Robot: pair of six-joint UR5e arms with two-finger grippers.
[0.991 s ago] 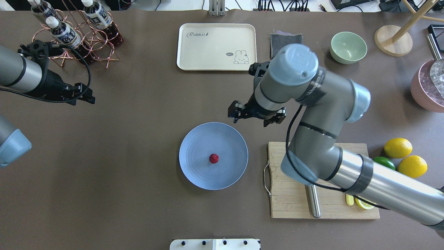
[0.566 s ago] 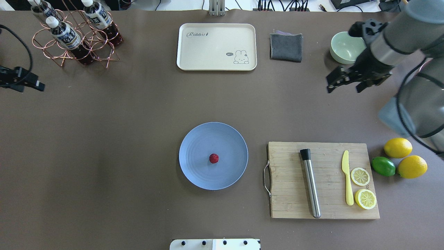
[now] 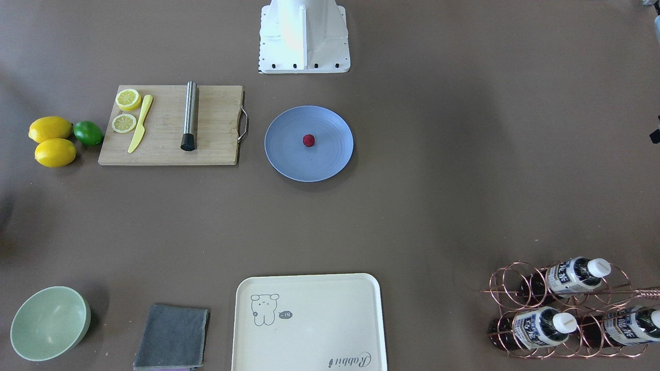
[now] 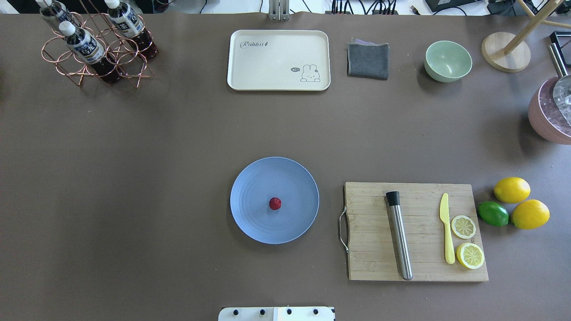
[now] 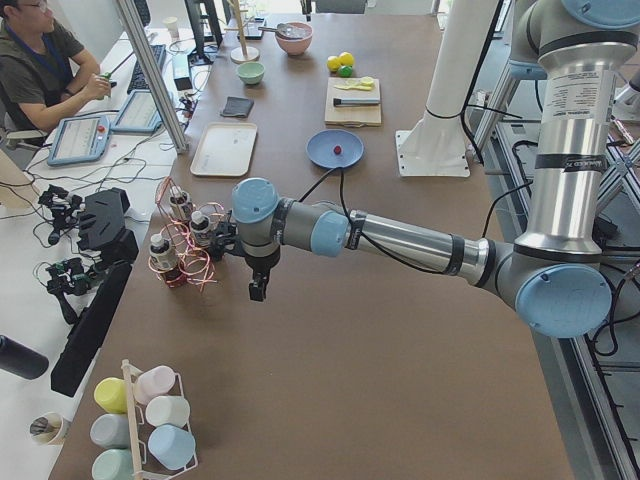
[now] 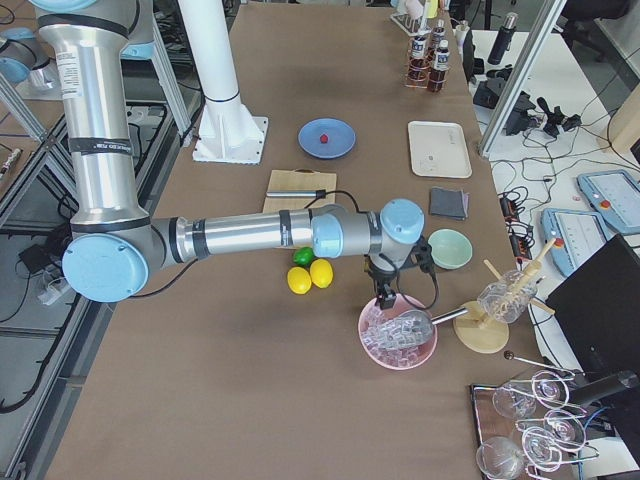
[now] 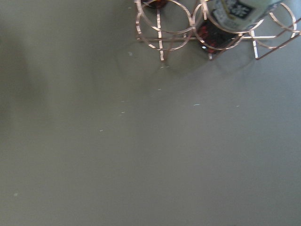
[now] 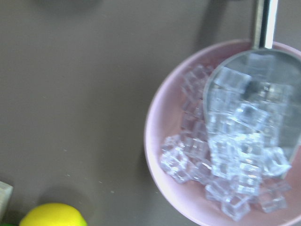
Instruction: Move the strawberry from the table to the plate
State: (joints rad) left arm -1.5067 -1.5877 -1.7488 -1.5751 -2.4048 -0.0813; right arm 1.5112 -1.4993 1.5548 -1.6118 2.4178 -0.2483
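The strawberry (image 4: 275,203), a tiny dark-red bumpy berry, lies near the middle of the light-blue plate (image 4: 254,187) on the brown table (image 4: 156,178); the front-facing view also shows the strawberry (image 3: 308,140) on the plate (image 3: 289,154). No gripper is near it. The left gripper (image 5: 257,290) hangs over the table beside the bottle rack, far from the plate, and it is open. The right gripper (image 6: 381,298) hovers over a pink bowl of ice, and I cannot tell whether it is open or shut.
Right of the plate lies a wooden cutting board (image 4: 370,214) with a metal rod, a yellow knife and lemon slices. Lemons (image 4: 511,189) and a lime (image 4: 493,213) sit beyond it. At the back: cream tray (image 4: 279,60), grey cloth (image 4: 367,59), green bowl (image 4: 448,60), bottle rack (image 4: 98,53), ice bowl (image 4: 551,113).
The right arm has swung from beside the plate out to the right, and the left arm out to the left; both have left the overhead view. The strawberry stays on the plate.
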